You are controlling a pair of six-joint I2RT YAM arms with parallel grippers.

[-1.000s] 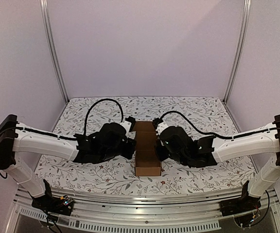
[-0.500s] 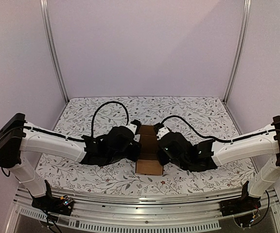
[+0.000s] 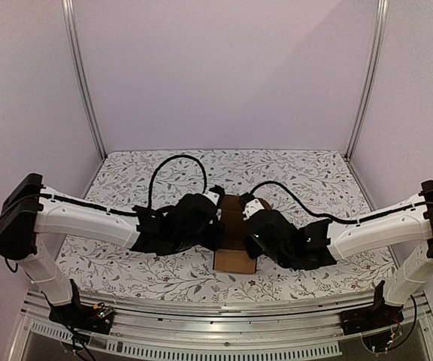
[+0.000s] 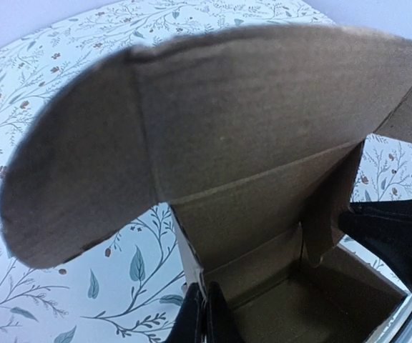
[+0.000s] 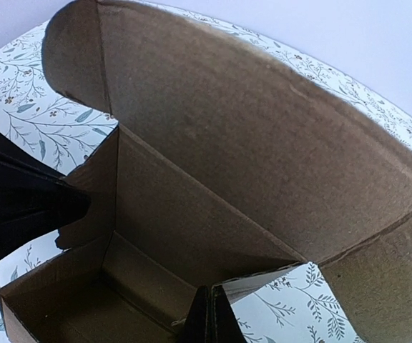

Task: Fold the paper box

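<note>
With left gripper and right gripper each clamped on a side of the paper box, mid-table between them, hold sides square before tipping the far lid down.

Stretched inward from left and right, low over the desk, meeting at centre. Pinching walls of the paper box with left claw and right claw, 2 fingers each nearly together.
</note>
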